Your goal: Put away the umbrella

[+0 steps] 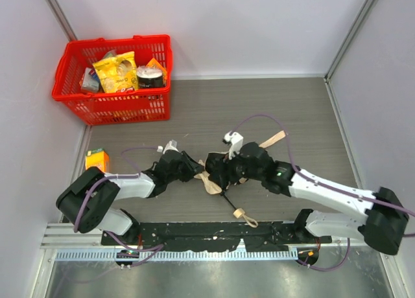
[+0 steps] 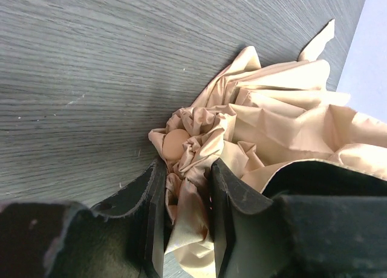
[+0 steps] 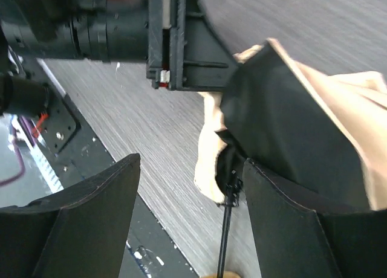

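Left pincer (image 2: 184, 214) is clenched on a bunched fold of the umbrella (image 1: 209, 181), with the pale canopy fabric crumpled between its narrow jaws. Right pincer (image 3: 187, 223) stands released. Its jaws are wide and nothing is caught between them, though the dark underside of the canopy lies against its right-hand finger.

The umbrella lies on the bench (image 2: 91, 78) near its front edge, between my two arms. Its canopy is loose and rumpled. The thin black shaft (image 1: 228, 201) runs toward me and ends at the small cream handle (image 1: 241, 213). The beige strap (image 1: 275, 140) trails off on the far side, beyond my right arm.

As I judge it, I am at the step of gathering the canopy around the shaft, and that is far from done, since the cloth is neither wound nor strapped. The next move calls for my right pincer to take a firm hold of the fabric or the shaft while my left keeps its fold, so the cloth can be drawn in tight without slipping loose.
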Controlling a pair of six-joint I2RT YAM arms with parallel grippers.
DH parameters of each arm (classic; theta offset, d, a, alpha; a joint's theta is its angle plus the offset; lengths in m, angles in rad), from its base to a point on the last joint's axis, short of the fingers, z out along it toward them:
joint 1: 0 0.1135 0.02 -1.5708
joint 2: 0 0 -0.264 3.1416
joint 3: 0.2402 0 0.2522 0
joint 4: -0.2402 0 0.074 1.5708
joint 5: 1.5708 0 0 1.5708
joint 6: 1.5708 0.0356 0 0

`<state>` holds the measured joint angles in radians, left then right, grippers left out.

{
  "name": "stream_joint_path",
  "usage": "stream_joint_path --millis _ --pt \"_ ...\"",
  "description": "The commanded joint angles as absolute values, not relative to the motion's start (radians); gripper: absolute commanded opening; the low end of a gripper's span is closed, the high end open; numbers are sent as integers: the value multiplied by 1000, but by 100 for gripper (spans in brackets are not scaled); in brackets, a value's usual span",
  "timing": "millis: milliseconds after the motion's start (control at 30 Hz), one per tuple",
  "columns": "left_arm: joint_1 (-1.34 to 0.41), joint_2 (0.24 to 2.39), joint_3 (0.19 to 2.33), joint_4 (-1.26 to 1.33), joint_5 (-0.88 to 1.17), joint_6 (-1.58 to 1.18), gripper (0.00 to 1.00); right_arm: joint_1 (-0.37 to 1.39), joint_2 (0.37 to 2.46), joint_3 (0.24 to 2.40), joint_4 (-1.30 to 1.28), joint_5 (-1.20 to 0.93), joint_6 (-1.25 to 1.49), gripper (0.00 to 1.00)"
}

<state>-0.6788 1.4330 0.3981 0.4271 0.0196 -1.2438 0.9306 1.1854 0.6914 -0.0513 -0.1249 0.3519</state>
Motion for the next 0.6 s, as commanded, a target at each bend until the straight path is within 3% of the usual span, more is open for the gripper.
stream_joint_path --millis 0,100,267,567 --pt "-686 1414 383 397 -77 -1164 0 840 1049 768 -309 46 511 74" --pt "-692 1405 387 387 -80 -1169 0 752 1020 814 -419 83 535 69" --pt "-703 1379 397 339 -84 -1187 0 773 1090 870 -403 -24 518 59" --pt "-706 1321 396 265 -115 -1201 0 1041 1235 1096 -508 345 414 69"
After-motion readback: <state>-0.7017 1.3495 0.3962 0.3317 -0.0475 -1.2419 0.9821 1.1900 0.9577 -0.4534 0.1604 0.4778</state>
